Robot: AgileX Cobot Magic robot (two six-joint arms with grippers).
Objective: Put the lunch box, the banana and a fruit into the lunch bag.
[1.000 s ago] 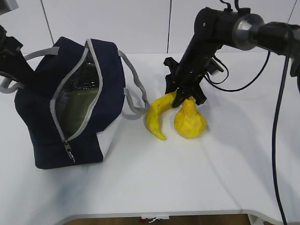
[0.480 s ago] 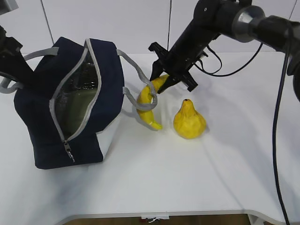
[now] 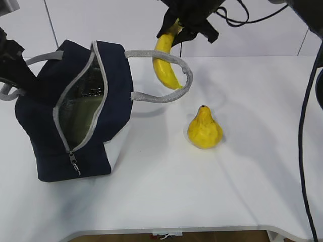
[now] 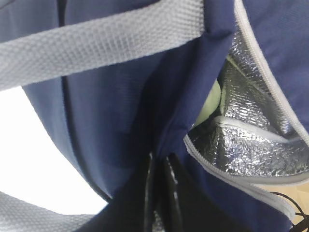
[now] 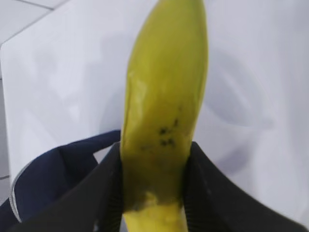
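Banana (image 3: 166,65) tip behind grey strap (image 3: 174,91)

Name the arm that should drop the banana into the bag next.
Right. The right gripper already holds the banana in the air beside the open lunch bag, while the left gripper grips the bag's fabric.

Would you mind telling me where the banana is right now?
In the exterior view the banana hangs in the air at top centre, held by the right gripper, inside the lunch bag's strap loop, above the table.
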